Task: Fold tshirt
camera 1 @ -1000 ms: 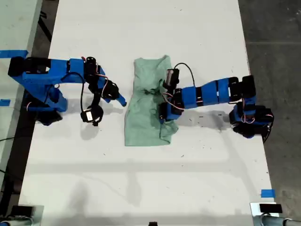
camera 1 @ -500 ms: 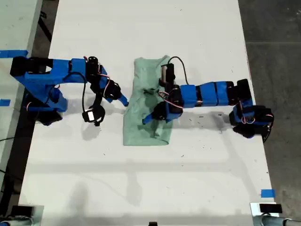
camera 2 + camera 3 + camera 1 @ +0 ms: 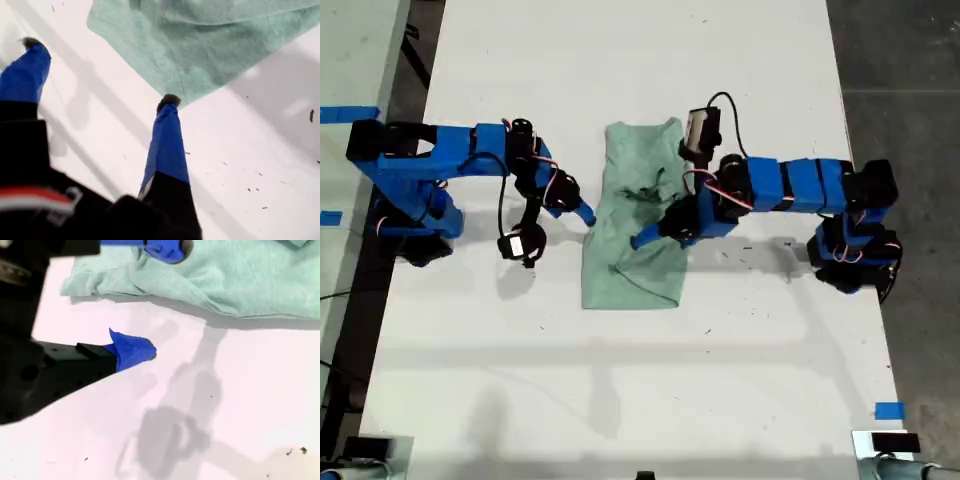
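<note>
The pale mint-green tshirt lies rumpled and partly folded lengthwise on the white table, between the two arms. My first gripper reaches in from the exterior view's right and hangs open above the cloth, holding nothing. In the first wrist view its fingers are spread wide, with the tshirt beyond them. My second gripper, coming from the exterior view's left, is open at the tshirt's edge. One of its fingertips is over bare table and the other lies by the tshirt.
Blue tape marks sit at the exterior view's left edge and lower right. Both arm bases stand on the table's sides. Dark floor borders the table on the exterior view's right. Small black specks dot the table near my first arm.
My first gripper carried the tshirt's side flap inward across the cloth, let go and drew back, open. The tshirt is now narrower. My second gripper edged slightly toward the tshirt.
</note>
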Motion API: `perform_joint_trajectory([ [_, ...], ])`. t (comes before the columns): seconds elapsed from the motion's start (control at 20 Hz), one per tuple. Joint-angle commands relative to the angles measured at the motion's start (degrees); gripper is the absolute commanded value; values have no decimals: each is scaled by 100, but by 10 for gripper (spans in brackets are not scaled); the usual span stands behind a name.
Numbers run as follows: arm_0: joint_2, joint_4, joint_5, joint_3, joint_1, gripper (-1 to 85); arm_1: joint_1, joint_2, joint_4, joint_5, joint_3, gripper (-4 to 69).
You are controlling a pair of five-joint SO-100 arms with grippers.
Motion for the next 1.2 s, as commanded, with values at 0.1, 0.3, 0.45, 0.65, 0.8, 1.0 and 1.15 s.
perform_joint_trajectory([
  [0.1, -360, 18, -44, -773, 202, 230, 114, 905, -26, 18, 536, 376],
  [0.3, -1143, -492, -422, -809, 475, 245, 202, 1292, -132, 53, 1046, 373],
  [0.45, -1740, -1037, -791, -747, 729, 247, 202, 1441, -220, 53, 1257, 372],
  [0.65, -2294, -1547, -1195, -527, 791, 9, 202, 1564, -343, 35, 1494, 369],
  [0.8, -2355, -1784, -1327, -492, 800, 0, 202, 1696, -431, 62, 1758, 367],
  [1.0, -2013, -1160, -1424, -800, 756, 0, 229, 1986, -721, 79, 2206, 362],
  [1.15, -1907, 167, -1494, -1784, 633, 0, 255, 2136, -826, 70, 2399, 358],
])
